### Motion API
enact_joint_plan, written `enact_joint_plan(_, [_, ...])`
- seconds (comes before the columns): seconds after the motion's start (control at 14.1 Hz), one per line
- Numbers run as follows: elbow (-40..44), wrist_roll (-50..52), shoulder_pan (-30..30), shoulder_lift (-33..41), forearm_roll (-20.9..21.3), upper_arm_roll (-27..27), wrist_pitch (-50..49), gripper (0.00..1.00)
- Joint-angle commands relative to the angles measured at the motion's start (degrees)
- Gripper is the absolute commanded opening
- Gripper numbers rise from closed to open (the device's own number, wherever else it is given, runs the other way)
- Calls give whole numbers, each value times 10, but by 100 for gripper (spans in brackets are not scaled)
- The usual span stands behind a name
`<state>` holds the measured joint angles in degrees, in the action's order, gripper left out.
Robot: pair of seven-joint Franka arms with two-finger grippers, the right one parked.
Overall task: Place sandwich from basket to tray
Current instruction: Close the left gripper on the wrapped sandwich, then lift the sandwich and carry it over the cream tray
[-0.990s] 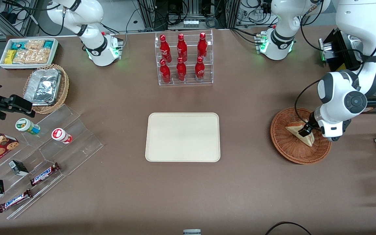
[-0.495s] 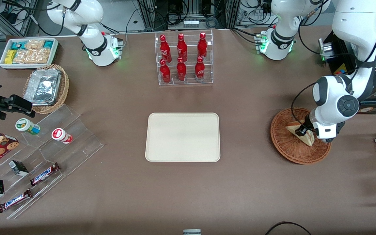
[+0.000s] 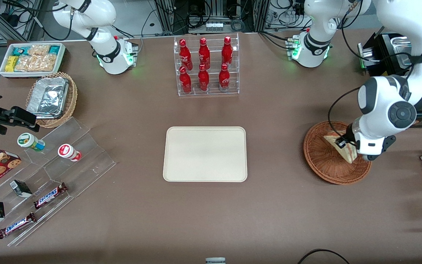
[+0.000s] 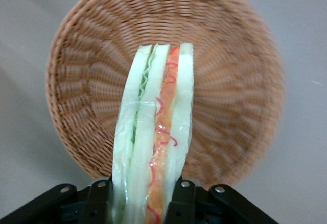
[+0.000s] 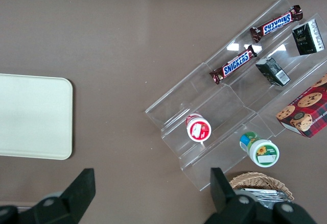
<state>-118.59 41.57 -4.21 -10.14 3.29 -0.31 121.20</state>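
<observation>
My left gripper (image 3: 343, 143) is shut on the sandwich (image 3: 340, 146), a pale bread wedge in clear wrap with green and red filling, and holds it lifted over the reddish-brown wicker basket (image 3: 322, 161). In the left wrist view the sandwich (image 4: 156, 132) stands on edge between the black fingers (image 4: 180, 203), with the basket (image 4: 230, 81) below it. The cream-beige tray (image 3: 205, 154) lies flat at the table's middle, toward the parked arm from the basket; its corner shows in the right wrist view (image 5: 33, 117).
A clear rack of red bottles (image 3: 205, 66) stands farther from the front camera than the tray. A clear stepped stand (image 3: 50, 183) with snack bars and cups, a tan basket with foil containers (image 3: 51, 98) and a white snack bin (image 3: 31, 58) lie toward the parked arm's end.
My gripper has risen with the sandwich, which has tilted up off the basket floor. The wrist has shifted slightly toward the working arm's end.
</observation>
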Motion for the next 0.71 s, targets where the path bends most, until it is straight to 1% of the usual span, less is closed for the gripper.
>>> enact_joint_plan(0.0, [34, -1, -57, 0, -1, 0, -19, 35])
enact_joint_plan(0.14, [55, -1, -100, -7, -2, 0, -18, 34])
enact_joint_plan(0.42, [106, -5, -182, -51, -1, 0, -14, 33])
enact_joint_plan(0.57, [131, -5, -221, -77, -1, 0, -12, 28])
enact_joint_plan(0.64, [148, -4, -242, -94, -1, 0, -12, 28])
